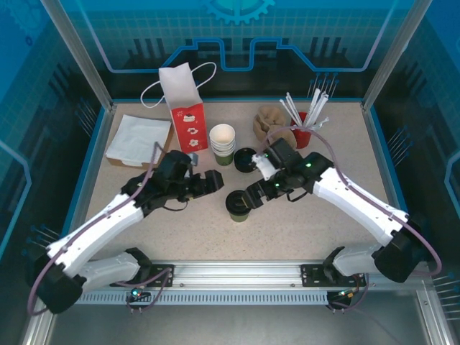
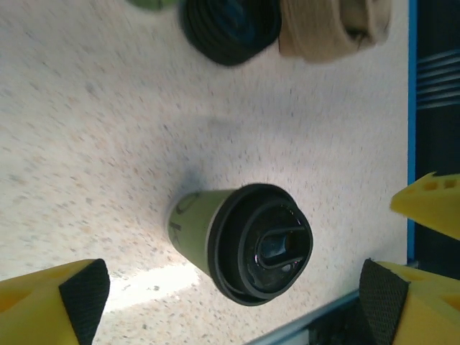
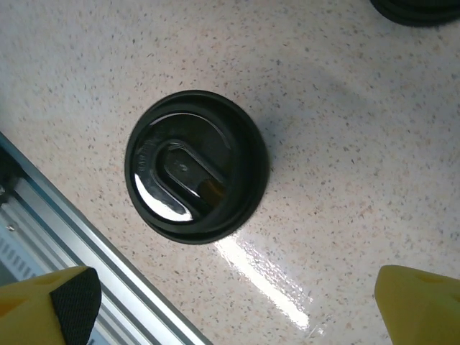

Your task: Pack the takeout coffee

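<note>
Bare tabletop (image 1: 287,231) in the lower centre and lower right of the top view, open lane to the lidded coffee cup (image 1: 238,205) from below. Above it blocked: cup stack (image 1: 223,142), black lids (image 1: 245,159). Left gripper (image 1: 213,181) and right gripper (image 1: 253,195) crowd its upper sides. Paper bag (image 1: 184,108) upper left, straw cup (image 1: 303,131) upper right

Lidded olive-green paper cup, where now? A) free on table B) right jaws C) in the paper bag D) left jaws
A: the dark olive-green paper cup with round black plastic lid stands upright on the speckled table, between the left gripper and right gripper, jaws open, neither touching it.
</note>
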Motion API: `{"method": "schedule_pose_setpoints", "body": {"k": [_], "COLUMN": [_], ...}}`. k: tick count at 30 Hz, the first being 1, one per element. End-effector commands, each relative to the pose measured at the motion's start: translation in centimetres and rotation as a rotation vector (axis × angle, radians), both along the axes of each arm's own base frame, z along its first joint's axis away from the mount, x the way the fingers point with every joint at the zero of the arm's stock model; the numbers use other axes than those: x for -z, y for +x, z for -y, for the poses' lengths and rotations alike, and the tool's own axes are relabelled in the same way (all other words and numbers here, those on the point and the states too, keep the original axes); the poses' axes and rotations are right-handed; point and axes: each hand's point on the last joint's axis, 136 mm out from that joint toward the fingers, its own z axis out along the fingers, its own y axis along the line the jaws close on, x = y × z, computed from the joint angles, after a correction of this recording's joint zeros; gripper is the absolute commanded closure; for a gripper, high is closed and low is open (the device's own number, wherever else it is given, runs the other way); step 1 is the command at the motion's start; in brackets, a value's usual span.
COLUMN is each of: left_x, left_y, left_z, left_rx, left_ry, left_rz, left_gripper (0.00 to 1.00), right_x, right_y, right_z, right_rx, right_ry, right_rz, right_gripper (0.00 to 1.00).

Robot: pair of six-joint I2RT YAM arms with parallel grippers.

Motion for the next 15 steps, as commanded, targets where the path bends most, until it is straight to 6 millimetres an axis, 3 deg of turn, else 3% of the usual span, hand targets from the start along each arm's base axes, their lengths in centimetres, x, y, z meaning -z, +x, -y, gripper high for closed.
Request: {"method": "schedule_pose_setpoints", "body": {"k": [1, 6, 15], "left_x": [1.1, 1.5, 2.5], "left_y": [-0.6, -1.7, -2.5], "left_z": [-4.5, -6.4, -6.9], "left_rx": [-0.134, -0.180, -0.190], "left_ry": [0.116, 0.132, 0.131], "left_rz": [0.021, 0.025, 0.001], "left_gripper": [0.02, 0.01, 0.01], "right_x": [0.9, 2.2, 4.2], "right_y": [0.1, -0.5, -0.6], "right_z": [-0.2, -2.8, -4.7], "right_rx": [-0.083, -0.200, -0.299], "right_ry": [-0.182, -0.287, -0.358], "right_rz": [0.059, 0.055, 0.025], "right_gripper": [0.00, 0.00, 0.00]}}
